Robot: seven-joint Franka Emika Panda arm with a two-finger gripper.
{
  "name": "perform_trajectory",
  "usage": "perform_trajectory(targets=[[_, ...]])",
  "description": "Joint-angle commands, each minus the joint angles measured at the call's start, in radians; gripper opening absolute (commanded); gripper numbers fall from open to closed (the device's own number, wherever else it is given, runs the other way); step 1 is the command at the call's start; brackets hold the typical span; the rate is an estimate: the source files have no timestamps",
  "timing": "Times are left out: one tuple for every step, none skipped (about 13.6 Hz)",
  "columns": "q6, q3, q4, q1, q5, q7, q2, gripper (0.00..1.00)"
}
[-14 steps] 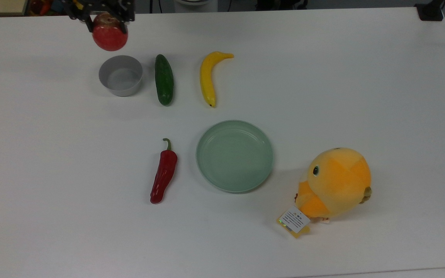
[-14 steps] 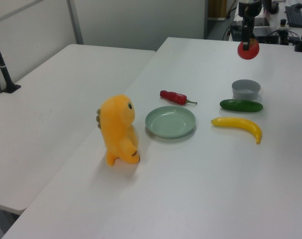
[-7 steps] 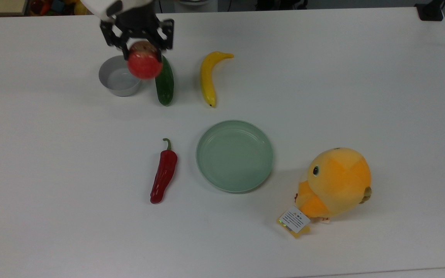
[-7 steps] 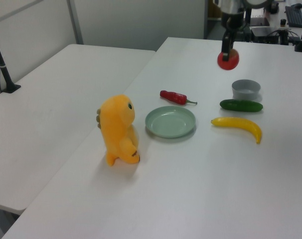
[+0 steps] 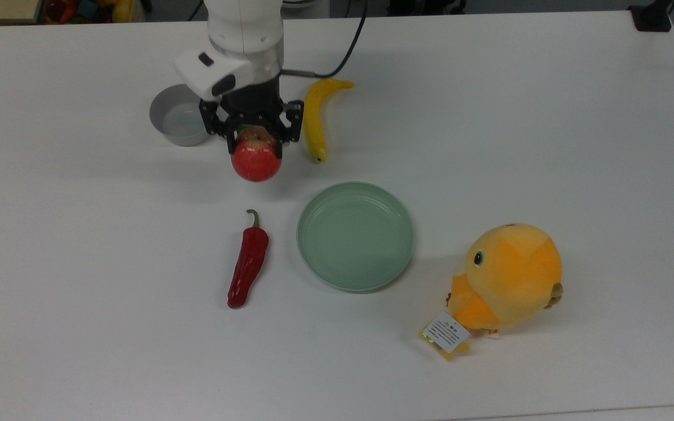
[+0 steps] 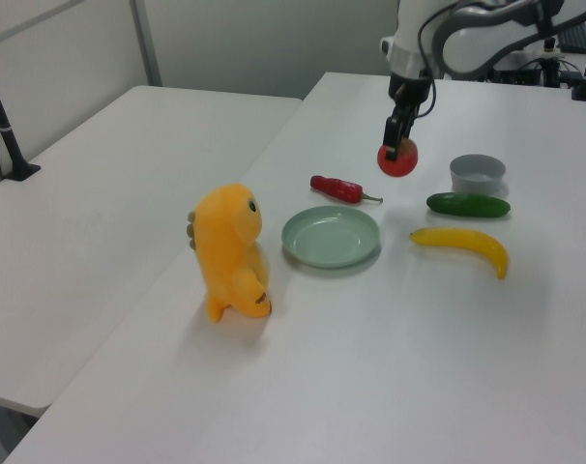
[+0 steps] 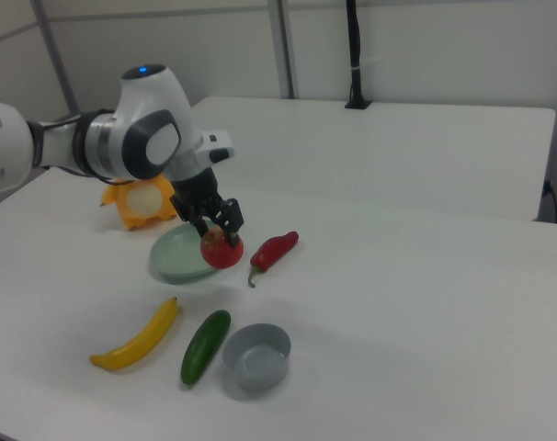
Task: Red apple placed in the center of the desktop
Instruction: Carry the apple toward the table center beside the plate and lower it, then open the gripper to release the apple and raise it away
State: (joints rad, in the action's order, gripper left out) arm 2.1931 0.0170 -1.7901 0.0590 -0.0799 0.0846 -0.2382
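Red apple [image 5: 255, 162], pale speckled top, clamped in gripper [image 5: 256, 146]

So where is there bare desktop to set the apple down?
Bare desktop lies between the grey bowl and the red chili pepper, under the red apple in the gripper. Crowded: the green plate, banana, cucumber.

Grey bowl [image 5: 178, 121], cucumber [image 7: 205, 345], banana [image 5: 316, 117], red chili [image 5: 248, 263], green plate [image 5: 354, 235], orange plush toy [image 5: 506, 279].

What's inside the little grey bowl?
Nothing shows in the grey bowl; its bottom looks bare. In the top view the gripper, holding the red apple, hides its right rim.
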Motion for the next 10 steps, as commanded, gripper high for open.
perform_trajectory(targets=[[0.047,-0.012,0.012,-0.002,0.012,0.018,-0.052,0.61],[0.047,-0.012,0.012,-0.004,0.012,0.018,-0.061,0.61],[0.048,-0.014,0.011,-0.005,0.012,0.017,-0.073,0.62],[0.047,-0.014,0.011,-0.005,0.011,0.017,-0.09,0.62],[0.048,-0.014,0.011,-0.005,0.011,0.017,-0.101,0.62],[0.05,-0.014,0.011,-0.007,0.011,0.017,-0.114,0.62],[0.057,-0.014,0.012,-0.007,0.011,0.017,-0.127,0.63],[0.086,-0.014,0.011,-0.007,0.011,0.017,-0.138,0.65],[0.096,-0.014,0.011,-0.008,0.012,0.017,-0.139,0.65],[0.096,-0.014,0.012,-0.008,0.012,0.018,-0.145,0.71]])
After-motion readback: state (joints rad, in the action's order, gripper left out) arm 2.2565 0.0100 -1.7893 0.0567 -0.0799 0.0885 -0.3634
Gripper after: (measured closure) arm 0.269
